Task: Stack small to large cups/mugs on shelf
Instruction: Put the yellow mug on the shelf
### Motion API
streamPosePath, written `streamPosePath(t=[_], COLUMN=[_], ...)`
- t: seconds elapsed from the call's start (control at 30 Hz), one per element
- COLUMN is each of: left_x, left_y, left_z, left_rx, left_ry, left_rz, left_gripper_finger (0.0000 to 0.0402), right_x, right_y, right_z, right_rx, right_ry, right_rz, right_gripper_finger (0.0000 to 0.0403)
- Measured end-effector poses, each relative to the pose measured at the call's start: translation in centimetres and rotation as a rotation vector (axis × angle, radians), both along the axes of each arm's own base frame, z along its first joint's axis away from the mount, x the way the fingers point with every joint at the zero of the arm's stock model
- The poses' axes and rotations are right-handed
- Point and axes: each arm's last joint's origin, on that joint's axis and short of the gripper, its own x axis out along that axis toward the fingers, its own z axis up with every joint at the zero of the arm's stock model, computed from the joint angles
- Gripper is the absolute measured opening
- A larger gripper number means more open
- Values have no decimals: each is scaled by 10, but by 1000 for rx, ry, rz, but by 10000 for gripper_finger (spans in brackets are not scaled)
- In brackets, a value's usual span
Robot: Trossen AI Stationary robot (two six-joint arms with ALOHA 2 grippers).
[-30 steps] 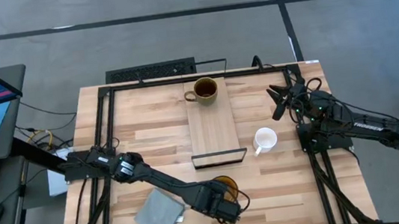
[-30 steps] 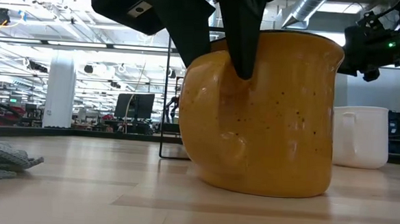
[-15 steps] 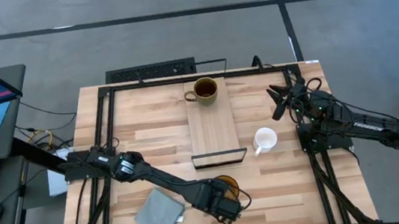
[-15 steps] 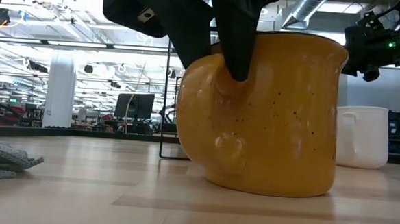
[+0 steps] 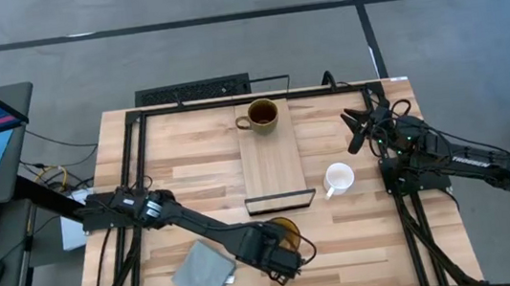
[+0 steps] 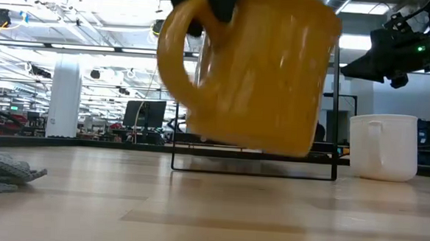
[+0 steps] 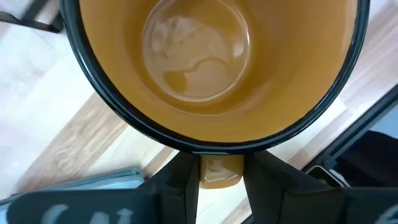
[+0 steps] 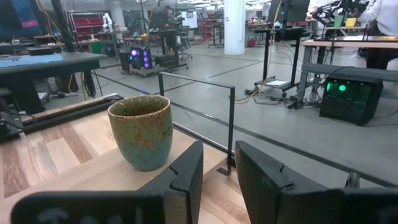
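High view, left to right: grey-blue cloth (image 5: 202, 272) lies flat near the table's front edge. Left arm reaches diagonally across the table, left gripper (image 5: 280, 256) just beside the cloth, clamped on the handle of the yellow mug (image 6: 255, 67). Low view shows that mug clear of the tabletop, tilted, handle toward the cloth side. Shelf (image 5: 272, 160) runs down the table's middle, wire frame (image 5: 281, 201) at its near end, close behind the lifted mug. Olive mug (image 5: 262, 115) stands upright on the shelf's far end. White mug (image 5: 338, 178) sits upright on the table right of the shelf. Right arm is folded at the right edge, right gripper (image 5: 357, 129) raised, fingers (image 8: 186, 171) parted, empty, aimed toward the olive mug.
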Motion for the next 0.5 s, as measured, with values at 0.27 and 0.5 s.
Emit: streamPosePath(t=[0.27, 0.5], left_x=[-11, -26], left_y=[7, 17], left_z=[32, 69], left_rx=[18, 45], left_ry=[-83, -191], left_rz=[0, -9], left_gripper_finger=[84, 84], right_x=[0, 0], right_y=[0, 0], right_z=[0, 0], right_rx=[0, -6], right_ry=[2, 7], right_rz=[0, 1], right_gripper_finger=[118, 118])
